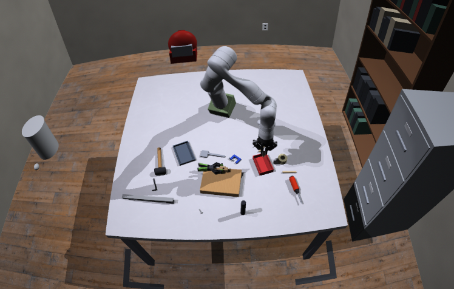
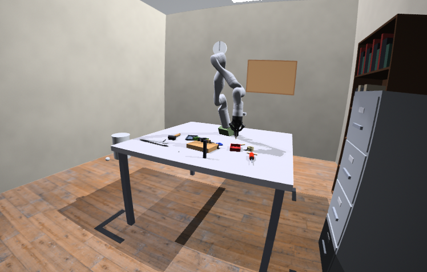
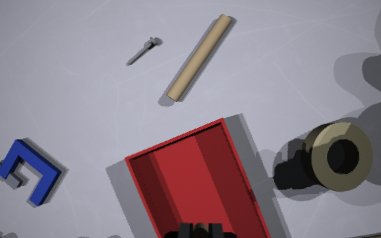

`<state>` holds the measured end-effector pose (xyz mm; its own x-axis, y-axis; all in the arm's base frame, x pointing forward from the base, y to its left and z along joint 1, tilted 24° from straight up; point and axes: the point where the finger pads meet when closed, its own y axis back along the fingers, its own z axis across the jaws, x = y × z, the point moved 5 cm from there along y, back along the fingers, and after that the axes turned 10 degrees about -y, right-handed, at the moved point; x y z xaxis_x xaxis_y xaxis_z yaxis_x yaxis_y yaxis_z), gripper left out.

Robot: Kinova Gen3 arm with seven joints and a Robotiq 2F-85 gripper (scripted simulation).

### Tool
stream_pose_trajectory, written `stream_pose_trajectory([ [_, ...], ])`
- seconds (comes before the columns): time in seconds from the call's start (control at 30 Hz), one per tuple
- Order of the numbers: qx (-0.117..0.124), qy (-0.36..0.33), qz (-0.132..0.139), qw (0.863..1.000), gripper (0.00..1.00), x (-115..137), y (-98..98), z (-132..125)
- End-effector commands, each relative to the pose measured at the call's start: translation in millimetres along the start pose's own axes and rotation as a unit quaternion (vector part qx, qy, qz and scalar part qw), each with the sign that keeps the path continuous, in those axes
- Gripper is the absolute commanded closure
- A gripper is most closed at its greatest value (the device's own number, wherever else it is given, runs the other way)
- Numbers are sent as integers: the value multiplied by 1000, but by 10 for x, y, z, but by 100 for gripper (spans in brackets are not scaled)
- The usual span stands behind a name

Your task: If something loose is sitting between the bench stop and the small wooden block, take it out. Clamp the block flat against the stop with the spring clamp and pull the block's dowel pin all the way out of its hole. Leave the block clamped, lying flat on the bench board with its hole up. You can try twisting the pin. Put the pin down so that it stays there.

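My gripper (image 1: 264, 152) (image 2: 236, 135) (image 3: 201, 231) points down over the rear of the red tray. It looks shut on a small brown round piece, seen end-on between the fingertips in the wrist view, which looks like the dowel pin. The spring clamp (image 1: 216, 167) with green handles lies at the rear edge of the bench board (image 1: 220, 185) (image 2: 198, 146). Its jaws are at the small wooden block (image 1: 223, 170). The block's hole, the stop and any gap between them are too small to make out.
The red tray (image 1: 263, 166) (image 2: 235, 147) (image 3: 189, 170) is below me. A tape roll (image 1: 282, 158) (image 3: 342, 156) stands to its right, and a blue clamp-shaped piece (image 1: 236, 157) (image 3: 43, 172) lies left. A loose dowel (image 3: 199, 59) and a screw (image 3: 143, 51) lie behind it. A black cylinder (image 1: 243, 207) stands in front.
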<state>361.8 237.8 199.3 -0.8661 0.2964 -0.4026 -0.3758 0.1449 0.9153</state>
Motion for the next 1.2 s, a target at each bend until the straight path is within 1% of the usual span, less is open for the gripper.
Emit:
stream_pose_trajectory([
  [0.0, -1, 0, 0, 1000, 90, -2, -14, 5],
  [0.37, -1, 0, 0, 1000, 90, -3, -95, 7],
  [1.17, -1, 0, 0, 1000, 90, -6, -355, 15],
])
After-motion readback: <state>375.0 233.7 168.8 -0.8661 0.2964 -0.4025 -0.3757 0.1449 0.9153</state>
